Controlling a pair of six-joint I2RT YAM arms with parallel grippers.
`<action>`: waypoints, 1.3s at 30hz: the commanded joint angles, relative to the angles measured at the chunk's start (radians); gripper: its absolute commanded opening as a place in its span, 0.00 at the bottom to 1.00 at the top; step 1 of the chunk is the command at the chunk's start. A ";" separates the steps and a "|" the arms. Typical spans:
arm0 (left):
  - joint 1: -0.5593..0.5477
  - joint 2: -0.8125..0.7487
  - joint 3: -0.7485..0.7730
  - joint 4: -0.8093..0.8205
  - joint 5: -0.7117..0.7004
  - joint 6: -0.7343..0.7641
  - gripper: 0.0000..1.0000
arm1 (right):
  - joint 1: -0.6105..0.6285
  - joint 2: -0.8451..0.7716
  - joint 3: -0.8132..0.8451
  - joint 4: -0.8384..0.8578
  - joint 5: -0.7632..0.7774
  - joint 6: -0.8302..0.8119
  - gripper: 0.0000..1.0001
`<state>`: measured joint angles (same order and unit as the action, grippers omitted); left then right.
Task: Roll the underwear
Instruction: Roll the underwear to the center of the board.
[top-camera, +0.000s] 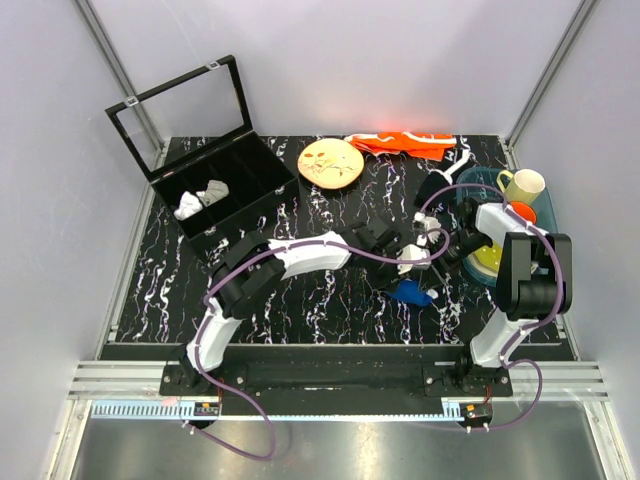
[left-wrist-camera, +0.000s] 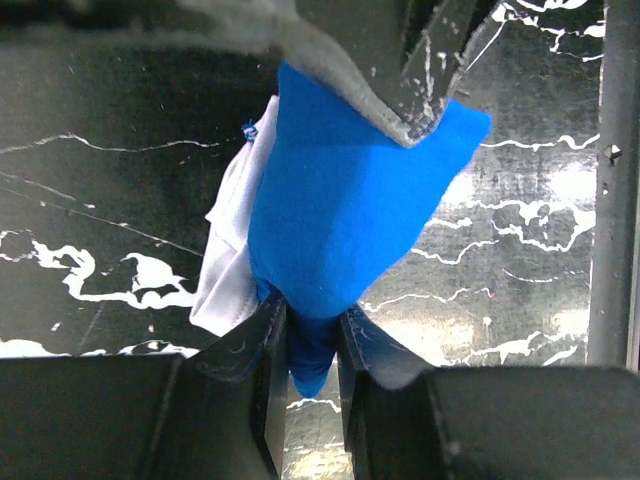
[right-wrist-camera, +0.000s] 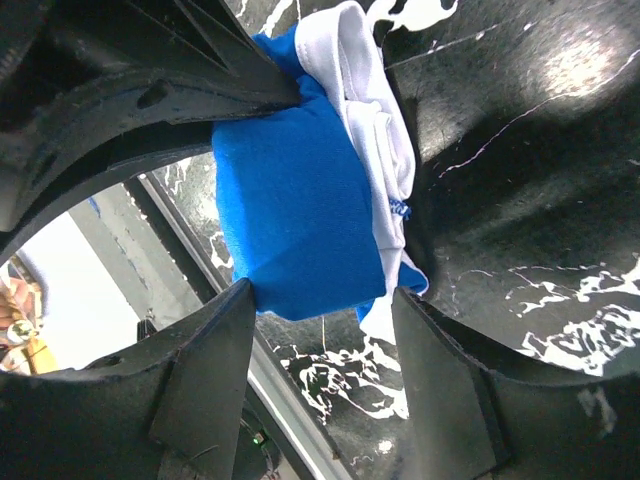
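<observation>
The underwear (left-wrist-camera: 350, 220) sits as a bunched blue bundle with its white waistband folded along one flank, caught between the two hands over the right middle of the counter (top-camera: 300, 310). The left hand (left-wrist-camera: 312, 335) has its fingers drawn narrow and pinches the bundle's tapered end, so the cloth runs straight out ahead of its fingertips. The right hand (right-wrist-camera: 320, 295) comes from the opposite side, its fingers set wide with the thicker part of the bundle between them and both tips against the fabric, which I read as a broad hold. The bundle's long axis therefore lies along the line from one hand to the other, and neither is clearly nearer (each already has cloth at its tips). Whether the bundle rests on the counter or hangs just above it I cannot tell. Rolling tighter probably means turning one hand about that axis. Open counter lies to the left hand's outer side; beyond the right hand the teal tray (top-camera: 550, 215) stands near.
</observation>
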<state>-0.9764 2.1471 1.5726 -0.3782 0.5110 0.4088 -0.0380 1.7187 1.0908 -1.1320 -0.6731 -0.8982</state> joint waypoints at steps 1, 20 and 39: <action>-0.001 0.046 -0.088 0.031 -0.193 -0.129 0.25 | 0.032 0.027 -0.034 0.001 -0.083 0.044 0.66; -0.025 -0.150 -0.341 0.366 -0.252 -0.134 0.60 | 0.032 0.007 -0.108 0.035 0.040 0.050 0.41; 0.074 -0.500 -0.609 0.649 -0.169 -0.287 0.99 | 0.118 -0.062 -0.157 0.161 0.170 0.029 0.29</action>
<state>-0.9802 1.7267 1.0286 0.1184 0.2451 0.2089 0.0650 1.7084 0.9291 -1.0283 -0.5823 -0.8318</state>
